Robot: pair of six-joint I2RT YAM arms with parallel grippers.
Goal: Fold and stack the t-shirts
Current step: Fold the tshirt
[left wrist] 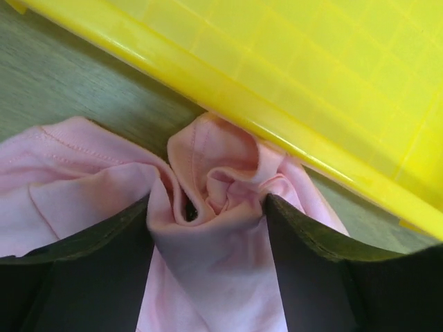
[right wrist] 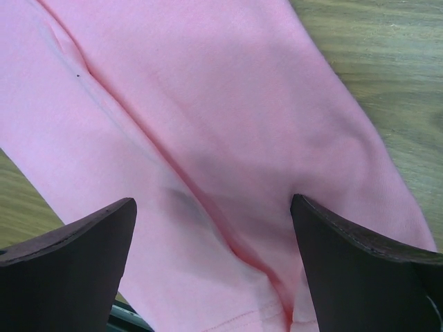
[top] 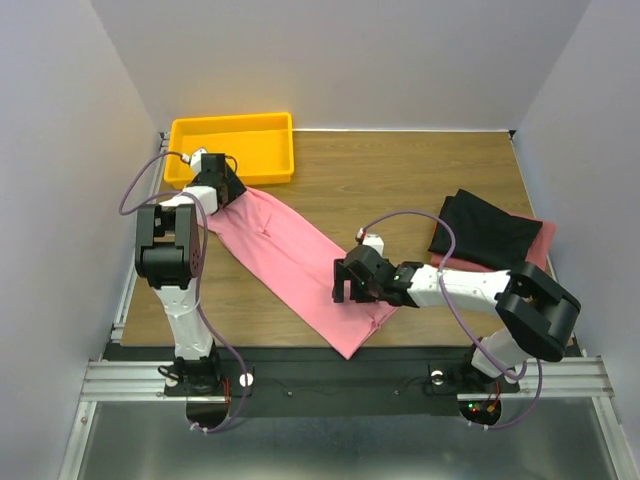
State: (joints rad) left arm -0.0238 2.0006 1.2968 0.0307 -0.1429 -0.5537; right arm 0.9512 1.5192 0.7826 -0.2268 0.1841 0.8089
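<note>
A long pink t-shirt [top: 290,255] lies in a diagonal band across the wooden table, from the yellow tray down to the near edge. At its upper end, beside the tray, my left gripper [top: 228,190] presses down. In the left wrist view the pink cloth [left wrist: 221,180] is bunched into folds between both fingers, and the left gripper [left wrist: 208,204] is closed on it. My right gripper [top: 345,285] sits over the shirt's lower end. Its fingers stand wide apart on the flat pink cloth [right wrist: 208,104] near the hem, gripping nothing [right wrist: 213,204]. A folded black t-shirt [top: 485,230] rests on a folded pink one [top: 545,235] at the right.
The yellow plastic tray [top: 230,120] stands at the back left. Its near wall [left wrist: 277,117] is right against the bunched cloth. Grey walls close in the table on both sides and at the back. Bare wood shows between the pink shirt and the folded stack.
</note>
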